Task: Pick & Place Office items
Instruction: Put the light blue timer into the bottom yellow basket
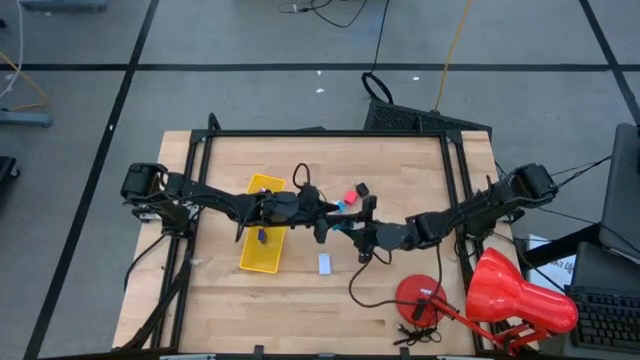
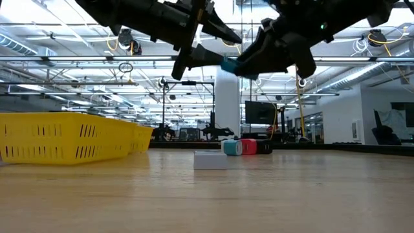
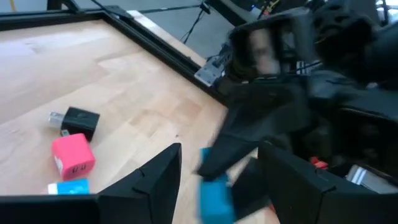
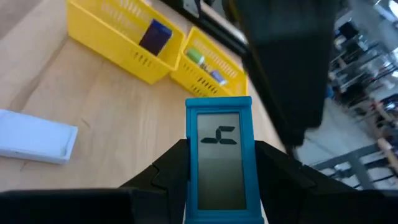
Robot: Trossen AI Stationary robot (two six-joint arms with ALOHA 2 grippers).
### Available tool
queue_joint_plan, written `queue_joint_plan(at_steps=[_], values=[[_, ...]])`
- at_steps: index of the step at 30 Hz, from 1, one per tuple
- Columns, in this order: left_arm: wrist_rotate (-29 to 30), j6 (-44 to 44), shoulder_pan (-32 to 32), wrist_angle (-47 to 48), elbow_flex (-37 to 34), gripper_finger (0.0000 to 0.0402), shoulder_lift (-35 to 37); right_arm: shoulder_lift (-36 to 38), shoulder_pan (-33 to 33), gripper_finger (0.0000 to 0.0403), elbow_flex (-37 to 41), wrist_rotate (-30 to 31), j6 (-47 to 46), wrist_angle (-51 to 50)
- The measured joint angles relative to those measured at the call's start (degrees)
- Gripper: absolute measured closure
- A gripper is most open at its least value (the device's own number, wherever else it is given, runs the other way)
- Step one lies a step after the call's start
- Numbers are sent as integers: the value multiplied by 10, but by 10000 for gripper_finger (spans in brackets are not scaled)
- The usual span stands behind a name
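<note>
Teal item (image 4: 219, 155) upright lengthwise in right claw (image 4: 217, 171), airborne

High view: wooden table (image 1: 300, 300) with black frame on a grey floor. 2 dark arms reach inward from the left and right edges and meet near the table's middle. Left gripper (image 1: 322, 222) and right gripper (image 1: 362, 236) are close together, a small teal item (image 1: 343, 224) between them. Yellow tray (image 1: 262, 240) lies under the left arm, a purple item (image 1: 262, 236) inside it. A pink-red item (image 1: 349, 194) and a black item (image 1: 362, 188) lie just beside each other behind the grippers. A white rectangular item (image 1: 324, 263) lies on the front side of the grippers. Red desk lamp (image 1: 500, 293) at the front-right corner.
</note>
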State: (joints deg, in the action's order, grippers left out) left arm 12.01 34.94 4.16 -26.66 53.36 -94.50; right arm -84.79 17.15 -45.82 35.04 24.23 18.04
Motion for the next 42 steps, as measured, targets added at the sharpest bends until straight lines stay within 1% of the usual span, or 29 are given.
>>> queue_joint_plan(at_steps=[6, 8, 16, 27, 29, 31, 34, 37, 38, 39, 42], values=[[0, 4, -1, 3, 0, 188, 0, 0, 17, 264, 0, 81, 45, 23], [0, 4, 0, 0, 0, 188, 0, 0, 18, 264, 0, 97, 49, 27], [0, 5, 0, 16, 0, 188, 0, 0, 17, 264, 0, 116, 52, 55], [0, 16, 0, 17, 0, 193, 0, 0, 17, 264, 1, 114, 51, 66], [0, 15, 0, 20, 0, 209, 0, 0, 17, 264, 1, 113, 51, 66], [0, 10, 0, 25, 0, 236, 0, 0, 17, 264, 1, 112, 51, 65], [-3, -19, 0, 25, 0, 290, 0, 0, 17, 264, 1, 112, 51, 64], [-13, -81, 0, 28, 0, 344, 0, 0, 17, 265, 1, 115, 39, 58], [-21, -105, -1, 30, 0, 346, 1, 0, 17, 263, 1, 114, 24, 54], [-24, -123, -2, 38, 0, 346, 6, 0, 17, 252, 1, 110, 1, 54], [-23, -144, -5, 55, -2, 345, 26, 1, 18, 202, 1, 113, -71, 51]])
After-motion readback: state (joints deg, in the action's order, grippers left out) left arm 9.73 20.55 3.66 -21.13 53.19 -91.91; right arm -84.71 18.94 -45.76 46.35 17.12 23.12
